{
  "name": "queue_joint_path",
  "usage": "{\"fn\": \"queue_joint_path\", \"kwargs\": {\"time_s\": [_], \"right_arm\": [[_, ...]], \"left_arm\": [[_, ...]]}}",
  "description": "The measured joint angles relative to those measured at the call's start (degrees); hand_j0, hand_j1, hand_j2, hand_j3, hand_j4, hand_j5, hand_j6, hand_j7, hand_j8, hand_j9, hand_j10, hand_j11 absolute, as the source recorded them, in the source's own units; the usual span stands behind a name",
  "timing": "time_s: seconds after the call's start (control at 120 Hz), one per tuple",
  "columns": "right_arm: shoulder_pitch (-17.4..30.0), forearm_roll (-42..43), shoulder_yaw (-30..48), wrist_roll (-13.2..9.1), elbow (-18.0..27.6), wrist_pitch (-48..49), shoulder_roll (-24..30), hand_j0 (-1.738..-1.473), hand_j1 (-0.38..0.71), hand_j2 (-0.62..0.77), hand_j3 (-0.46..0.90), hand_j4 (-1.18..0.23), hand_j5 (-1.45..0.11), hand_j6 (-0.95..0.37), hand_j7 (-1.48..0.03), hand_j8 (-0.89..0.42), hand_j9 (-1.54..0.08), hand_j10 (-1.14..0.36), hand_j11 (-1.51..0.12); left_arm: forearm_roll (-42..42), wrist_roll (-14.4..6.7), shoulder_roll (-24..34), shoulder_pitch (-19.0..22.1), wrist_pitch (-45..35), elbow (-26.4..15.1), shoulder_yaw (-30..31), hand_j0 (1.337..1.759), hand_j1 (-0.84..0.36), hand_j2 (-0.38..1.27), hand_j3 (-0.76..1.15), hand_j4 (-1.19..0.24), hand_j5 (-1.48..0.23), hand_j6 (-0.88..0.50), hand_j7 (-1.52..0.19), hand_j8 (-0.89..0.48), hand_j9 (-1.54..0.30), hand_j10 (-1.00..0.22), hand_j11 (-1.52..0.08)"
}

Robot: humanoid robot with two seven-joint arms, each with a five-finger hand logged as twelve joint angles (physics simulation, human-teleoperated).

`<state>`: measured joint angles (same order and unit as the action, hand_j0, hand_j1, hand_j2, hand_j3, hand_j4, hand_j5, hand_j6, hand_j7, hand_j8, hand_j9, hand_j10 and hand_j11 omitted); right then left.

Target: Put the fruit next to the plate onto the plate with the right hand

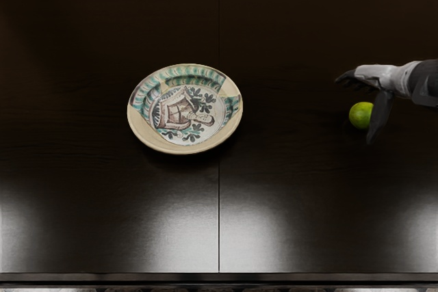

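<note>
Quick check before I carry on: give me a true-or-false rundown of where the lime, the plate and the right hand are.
1. The lime lies on the plate. False: it lies on the table, well apart from the plate, toward the picture's right.
2. The right hand is right by the lime. True.
3. The plate already holds a fruit. False: nothing lies on it.
4. The hand's fingers are spread, not closed round the lime. True.
</note>
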<state>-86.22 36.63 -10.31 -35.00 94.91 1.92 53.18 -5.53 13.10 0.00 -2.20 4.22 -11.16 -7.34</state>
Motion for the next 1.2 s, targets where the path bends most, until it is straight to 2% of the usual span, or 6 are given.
{"fn": "queue_joint_path", "kwargs": {"time_s": [0.208,0.4,0.708,0.867,1.2], "right_arm": [[3.8,4.3,-0.5,0.0,1.8,-8.4,0.5,-1.658,-0.12,-0.04,0.0,-0.2,-0.25,-0.2,-0.25,-0.2,-0.25,-0.2,-0.25],[6.2,6.6,-0.2,0.0,0.9,-12.7,0.1,-1.658,-0.09,-0.04,0.0,-0.22,-0.28,-0.22,-0.28,-0.22,-0.28,-0.22,-0.28],[8.4,8.0,-0.6,0.0,0.4,-23.0,-2.6,-1.658,-0.17,-0.03,0.0,-0.16,-0.2,-0.16,-0.2,-0.16,-0.2,-0.16,-0.2],[10.0,8.6,-0.7,0.0,-1.9,-24.8,-5.0,-1.658,-0.18,-0.03,0.0,-0.15,-0.19,-0.15,-0.19,-0.15,-0.19,-0.15,-0.19],[10.8,8.1,-1.5,0.0,-3.5,-25.9,-6.6,-1.658,-0.07,-0.04,0.0,-0.24,-0.3,-0.24,-0.3,-0.24,-0.3,-0.23,-0.3]], "left_arm": [[0.0,0.0,0.0,0.0,0.0,0.0,0.0,1.658,0.34,0.0,0.0,-0.01,-0.01,-0.01,-0.01,-0.01,-0.01,-0.01,-0.01],[0.0,0.0,0.0,-0.1,0.0,0.0,0.0,1.658,0.34,0.0,0.0,-0.01,-0.01,-0.01,-0.01,-0.01,-0.01,-0.01,-0.01],[0.0,0.1,0.0,-0.1,0.0,0.1,0.1,1.658,0.34,0.0,0.0,-0.01,-0.01,-0.01,-0.01,-0.01,-0.01,-0.01,-0.01],[0.0,0.0,0.0,-0.1,0.0,0.1,0.0,1.658,0.34,0.0,0.0,-0.01,-0.01,-0.01,-0.01,-0.01,-0.01,-0.01,-0.01],[0.1,0.0,0.0,-0.1,0.0,0.1,0.1,1.658,0.34,0.0,0.0,-0.01,-0.01,-0.01,-0.01,-0.01,-0.01,-0.01,-0.01]]}}
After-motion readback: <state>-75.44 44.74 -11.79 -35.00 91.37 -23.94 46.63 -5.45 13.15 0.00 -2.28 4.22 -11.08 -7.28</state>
